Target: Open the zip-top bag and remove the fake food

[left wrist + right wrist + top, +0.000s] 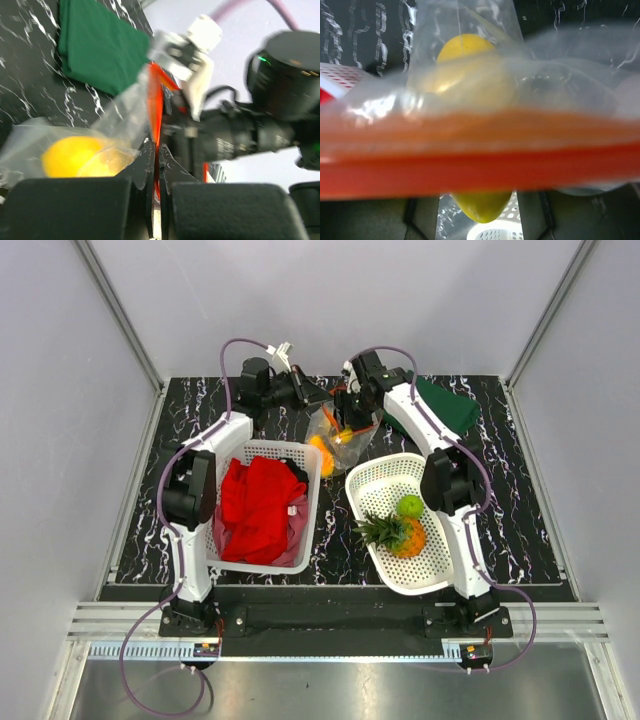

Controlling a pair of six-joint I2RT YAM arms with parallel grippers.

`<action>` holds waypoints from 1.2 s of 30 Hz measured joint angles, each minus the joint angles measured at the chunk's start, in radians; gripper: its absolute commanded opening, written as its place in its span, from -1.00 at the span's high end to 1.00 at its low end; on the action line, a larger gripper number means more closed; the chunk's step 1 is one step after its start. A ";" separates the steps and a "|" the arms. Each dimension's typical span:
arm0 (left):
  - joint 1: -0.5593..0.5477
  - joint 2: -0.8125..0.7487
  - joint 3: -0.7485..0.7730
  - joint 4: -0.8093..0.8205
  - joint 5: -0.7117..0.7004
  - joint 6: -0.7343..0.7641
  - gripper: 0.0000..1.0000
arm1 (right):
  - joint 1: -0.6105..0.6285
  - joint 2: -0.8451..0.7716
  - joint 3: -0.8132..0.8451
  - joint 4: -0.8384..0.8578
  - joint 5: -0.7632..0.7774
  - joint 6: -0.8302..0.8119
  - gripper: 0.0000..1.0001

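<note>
Step in hand: removing food from bag, judged part done.
- Clear crinkly zip-top bag stretched between both jaws.
- Left jaws closed, pinching red-orange zip strip.
- Right jaws at same strip, opposite left jaws. Gripping or not: cannot tell.
- Yellow oblong plastic piece at right jaws; orange piece inside bag, below jaws.
- Orange plastic pineapple and round green fruit lie in white perforated basket, well back from right jaws, toward arm bases.

Next move likely: draw yellow piece out, pinch firm, film looks slippery.

Black white-veined table. Folded green cloth right of right jaws. Pale walls around.
</note>
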 measured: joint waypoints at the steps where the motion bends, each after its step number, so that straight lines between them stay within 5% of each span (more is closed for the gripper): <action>1: -0.003 0.000 -0.010 0.007 -0.001 -0.004 1.00 | -0.002 0.011 -0.005 -0.003 -0.003 0.004 0.38; 10: -0.008 0.001 -0.007 0.007 -0.011 -0.007 1.00 | -0.011 0.016 -0.158 0.048 -0.062 0.022 0.18; 12: -0.007 0.002 -0.001 0.003 -0.012 -0.006 1.00 | -0.013 0.016 -0.192 0.066 -0.073 0.027 0.31; 13: -0.006 0.002 -0.001 0.000 -0.012 -0.006 1.00 | -0.015 0.016 -0.207 0.079 -0.085 0.032 0.70; 15: -0.006 0.004 -0.001 -0.006 -0.013 -0.006 1.00 | -0.020 0.008 -0.232 0.101 -0.098 0.036 1.00; 19: -0.001 0.004 -0.001 -0.009 -0.013 -0.006 1.00 | -0.031 -0.019 -0.269 0.110 -0.113 0.043 0.99; 23: 0.005 0.004 -0.001 0.011 -0.010 -0.011 1.00 | -0.036 -0.064 -0.296 0.100 -0.113 0.042 0.24; 29: 0.017 0.004 -0.001 0.071 0.003 -0.054 1.00 | -0.040 -0.119 -0.300 0.090 -0.117 0.012 0.17; 36: 0.017 0.008 -0.001 0.096 0.012 -0.089 1.00 | -0.051 -0.122 -0.364 0.137 -0.177 0.014 -0.21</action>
